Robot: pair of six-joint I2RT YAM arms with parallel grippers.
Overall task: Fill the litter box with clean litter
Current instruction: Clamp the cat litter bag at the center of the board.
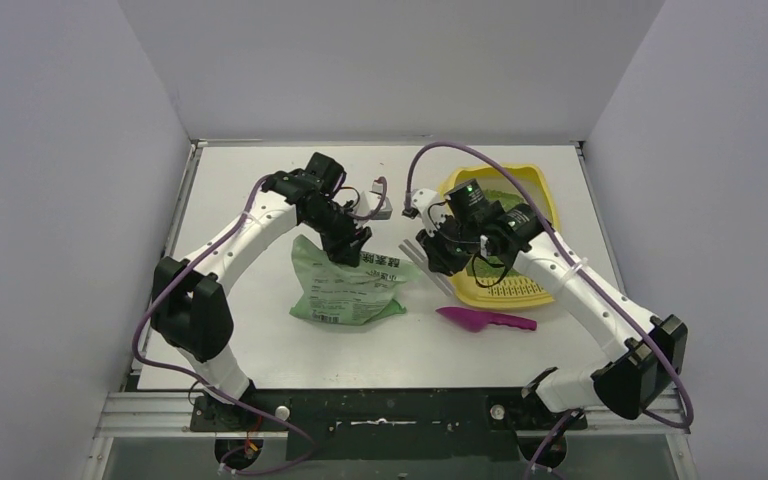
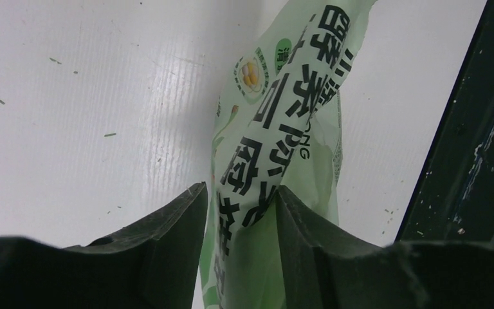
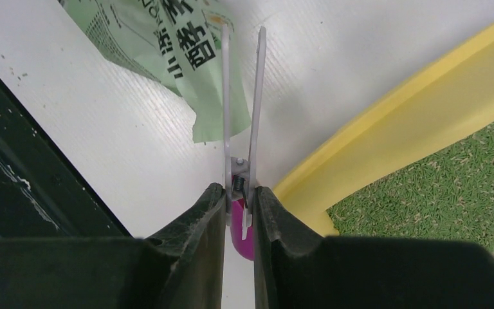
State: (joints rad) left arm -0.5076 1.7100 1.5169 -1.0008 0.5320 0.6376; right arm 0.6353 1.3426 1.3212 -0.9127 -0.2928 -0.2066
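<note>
The yellow litter box [image 1: 548,205] stands at the back right with clean green litter [image 1: 498,197] in it. Its rim [image 3: 392,122] and litter [image 3: 450,174] also show in the right wrist view. My left gripper [image 1: 350,250] is closing on the top of the light-green printed bag [image 1: 345,290], whose fold stands between the fingers [image 2: 241,190]. My right gripper [image 1: 438,262] is left of the box, shut [image 3: 239,188] on the sprung end of a white clip [image 3: 257,96]. The clip's two thin arms are spread and point at the bag's corner [image 3: 212,116].
A magenta scoop [image 1: 485,320] lies on the white table in front of the litter box, and part of it shows under my right fingers [image 3: 241,235]. The table's dark front edge [image 3: 32,148] is close by. Grey walls enclose three sides.
</note>
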